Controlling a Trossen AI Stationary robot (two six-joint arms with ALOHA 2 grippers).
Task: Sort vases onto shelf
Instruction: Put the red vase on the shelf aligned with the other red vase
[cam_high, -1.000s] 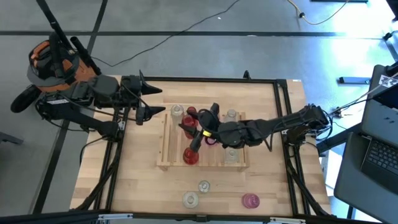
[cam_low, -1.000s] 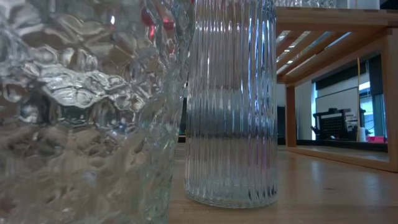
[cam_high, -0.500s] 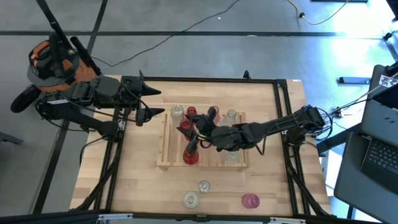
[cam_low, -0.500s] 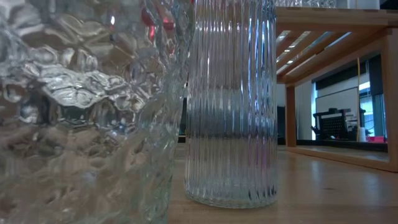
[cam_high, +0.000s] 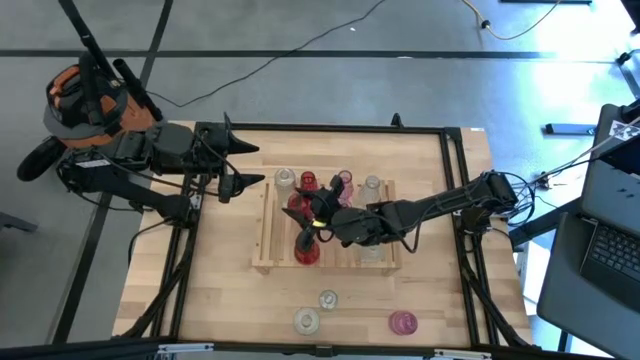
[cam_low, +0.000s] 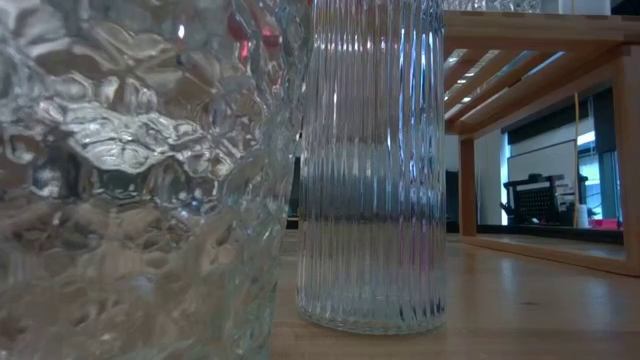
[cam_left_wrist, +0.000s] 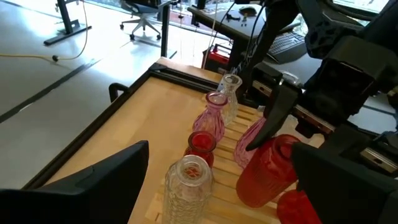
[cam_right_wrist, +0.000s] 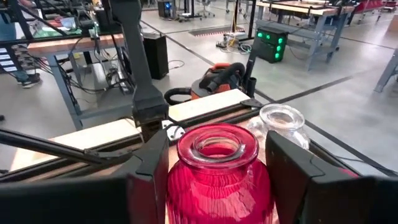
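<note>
**Red vase between my right fingers, over the shelf**

My right gripper (cam_high: 318, 215) reaches across the shelf (cam_high: 262, 240) from the right side and is clenched on a ribbed red vase (cam_right_wrist: 217, 171). In my right wrist view its round mouth sits squarely between my two dark fingers (cam_right_wrist: 149, 168), which press its body on either side. Just beyond it stands a clear vase (cam_right_wrist: 281, 121).

From above, the held vase is over the left half of the slatted shelf, near another red vase (cam_high: 307, 250) by the front rail. More vases stand along the back of the shelf: a clear one (cam_high: 285, 180), a red one (cam_high: 307, 182), a pink one (cam_high: 345, 182) and another clear one (cam_high: 372, 186).

My left gripper (cam_high: 245, 163) waits beside the shelf's left end at the surface's (cam_high: 220, 280) back-left corner, its fingers spread wide and grasping nothing.

Off the shelf, near the front edge of the surface, stand two clear vases (cam_high: 307, 320) (cam_high: 328, 299) and a pink vase (cam_high: 402, 322). The low view is filled by a bumpy clear vase (cam_low: 130, 200) and a ribbed clear vase (cam_low: 372, 170).
</note>
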